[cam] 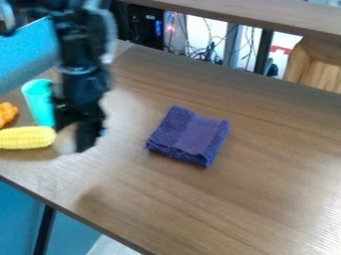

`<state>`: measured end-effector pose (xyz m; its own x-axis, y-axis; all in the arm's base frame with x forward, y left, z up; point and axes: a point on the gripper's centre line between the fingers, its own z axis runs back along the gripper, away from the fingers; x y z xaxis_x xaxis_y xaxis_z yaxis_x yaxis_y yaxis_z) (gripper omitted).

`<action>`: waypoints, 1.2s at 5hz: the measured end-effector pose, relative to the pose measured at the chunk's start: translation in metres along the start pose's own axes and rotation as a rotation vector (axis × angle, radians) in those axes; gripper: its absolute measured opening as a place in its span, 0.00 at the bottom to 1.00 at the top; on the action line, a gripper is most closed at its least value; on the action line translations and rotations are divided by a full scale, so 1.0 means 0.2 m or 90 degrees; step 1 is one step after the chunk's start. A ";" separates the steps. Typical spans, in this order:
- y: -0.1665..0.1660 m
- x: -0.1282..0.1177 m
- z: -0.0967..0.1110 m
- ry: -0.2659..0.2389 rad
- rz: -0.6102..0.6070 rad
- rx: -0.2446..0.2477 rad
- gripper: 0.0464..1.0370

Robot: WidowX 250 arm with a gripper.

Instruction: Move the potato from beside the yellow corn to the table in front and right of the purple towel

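The black gripper point(75, 135) hangs at the left of the view, blurred, shut on a pale, whitish object point(65, 141) that is partly hidden by the fingers. Just left of it lies a yellow corn cob point(25, 138), its right end beside the pale object in the view. Behind the corn stands a turquoise cup point(39, 102), partly covered by the arm. A folded purple cloth point(189, 135) lies flat near the middle of the table, well to the right of the gripper.
An orange, lumpy object point(7, 114) sits at the left edge, behind the corn. The brown wooden table point(266, 199) has its front edge running diagonally at lower left. A raised wooden ledge point(233, 15) crosses the top, with cables and dark equipment beneath.
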<state>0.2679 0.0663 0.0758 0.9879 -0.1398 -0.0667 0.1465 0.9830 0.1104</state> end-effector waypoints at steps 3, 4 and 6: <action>-0.64 0.37 0.02 -0.009 -0.291 -0.015 0.60; -0.82 0.43 -0.03 0.002 -0.353 -0.021 0.60; -0.98 0.43 -0.10 0.042 -0.391 -0.012 0.95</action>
<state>0.3232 -0.1366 0.0284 0.7176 -0.6744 -0.1742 0.6866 0.7269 0.0140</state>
